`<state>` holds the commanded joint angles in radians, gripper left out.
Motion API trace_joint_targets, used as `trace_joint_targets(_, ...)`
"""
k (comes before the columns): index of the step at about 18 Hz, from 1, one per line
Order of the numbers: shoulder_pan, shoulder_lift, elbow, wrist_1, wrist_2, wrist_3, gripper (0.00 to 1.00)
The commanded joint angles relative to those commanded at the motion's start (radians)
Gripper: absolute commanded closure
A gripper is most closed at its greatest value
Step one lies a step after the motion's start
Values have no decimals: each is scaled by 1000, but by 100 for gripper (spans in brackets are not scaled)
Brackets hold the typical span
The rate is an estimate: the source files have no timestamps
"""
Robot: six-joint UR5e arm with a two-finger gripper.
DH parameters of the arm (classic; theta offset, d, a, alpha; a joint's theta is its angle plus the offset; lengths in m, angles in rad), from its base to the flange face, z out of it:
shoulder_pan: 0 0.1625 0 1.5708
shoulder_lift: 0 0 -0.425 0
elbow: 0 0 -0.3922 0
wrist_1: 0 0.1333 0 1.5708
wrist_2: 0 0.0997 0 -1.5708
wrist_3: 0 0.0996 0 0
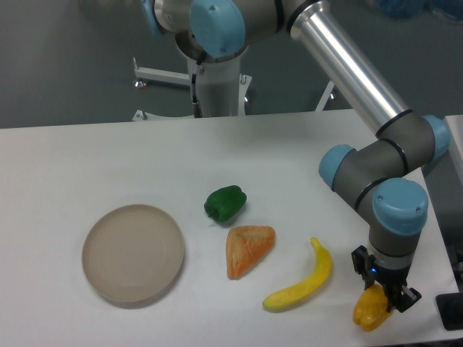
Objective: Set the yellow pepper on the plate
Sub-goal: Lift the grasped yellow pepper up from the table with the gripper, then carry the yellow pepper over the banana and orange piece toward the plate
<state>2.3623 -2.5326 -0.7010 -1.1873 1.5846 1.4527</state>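
Nearest the camera, at the table's (pixel 87 159) right front corner, the gripper (pixel 388 296) is raised with the yellow pepper (pixel 370 309) and seems to be clamped on it, though the fingers are partly hidden. The grip looks off-centre on a lobed body, so I judge the pepper could twist loose or clip the banana (pixel 304 283) during the long carry to the plate (pixel 133 252) at far left. Counted front to back: one yellow pepper, one banana, one plate, one orange wedge-shaped piece (pixel 247 249), one green pepper (pixel 225 203).
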Motion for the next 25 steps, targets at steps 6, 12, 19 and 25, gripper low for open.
trace_joint_targets(6,-20,24,-15,-5,8,-11,61)
trace_joint_targets(12,-63,162,-155,-41,8,-80,61)
trace_joint_targets(19,-144,394,-359,-219,8,-219,61)
trace_joint_targets(25,-337,425,-449,-325,-1,-622,61)
